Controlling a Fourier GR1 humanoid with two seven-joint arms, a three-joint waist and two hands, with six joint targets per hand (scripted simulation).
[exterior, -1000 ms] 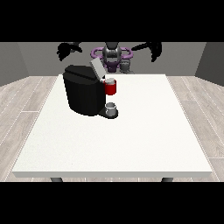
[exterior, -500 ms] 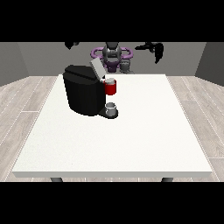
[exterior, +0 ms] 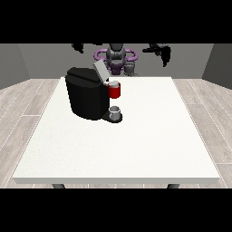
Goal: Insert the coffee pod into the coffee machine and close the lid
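Observation:
The black coffee machine (exterior: 88,97) stands on the left half of the white table (exterior: 149,136). Its grey lid (exterior: 100,71) is tilted up and open. Under the lid a red pod holder (exterior: 115,91) sticks out to the right, and a grey cup (exterior: 115,112) sits on the machine's base. The coffee pod (exterior: 130,68) sits in the red holder. The hand at the view's right (exterior: 161,50) is raised in the air, fingers hanging straight, holding nothing. The hand at the view's left (exterior: 79,46) is raised too, above the machine and apart from it.
The robot's torso (exterior: 116,56) with purple rings is behind the far table edge. White tabletop stretches to the right of the machine and in front of it. Wooden floor surrounds the table.
The hand at the view's left has risen and moved inward toward the torso. The hand at the view's right has barely shifted. Machine, lid and cup are unchanged.

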